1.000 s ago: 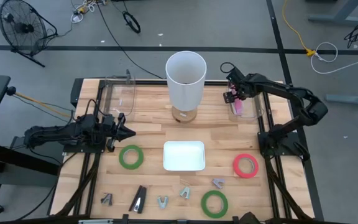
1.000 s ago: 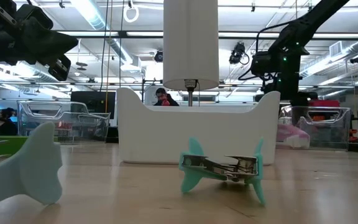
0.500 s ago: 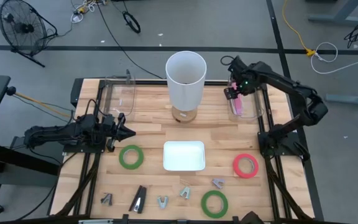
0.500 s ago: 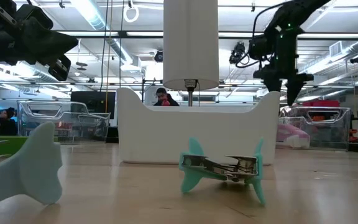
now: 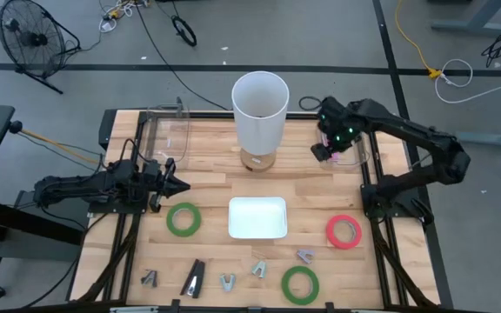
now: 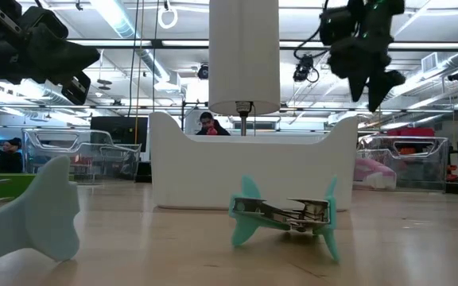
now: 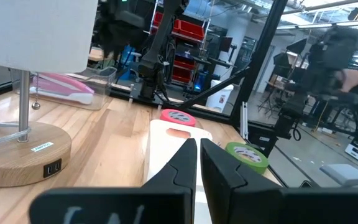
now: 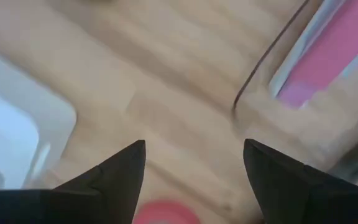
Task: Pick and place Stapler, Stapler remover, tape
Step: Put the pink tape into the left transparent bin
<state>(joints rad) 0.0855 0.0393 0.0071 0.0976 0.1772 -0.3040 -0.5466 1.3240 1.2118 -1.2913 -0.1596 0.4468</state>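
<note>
Stapler [image 5: 334, 148]: pink, lay in your clear bin [image 5: 355, 158] (far right corner).
Right gripper [image 5: 323, 149]: you had pulled it out, fingers apart, empty.
Meaning: stapler placed.
Left gripper [image 5: 181, 184]: pinched together, waiting.

No readable text anywhere, small white label [image 7: 41, 147] on the wooden lamp base [image 7: 17, 152] too blurred to read, possibly print, pale strokes on the near dark bar [image 7: 86, 214] illegible
</note>
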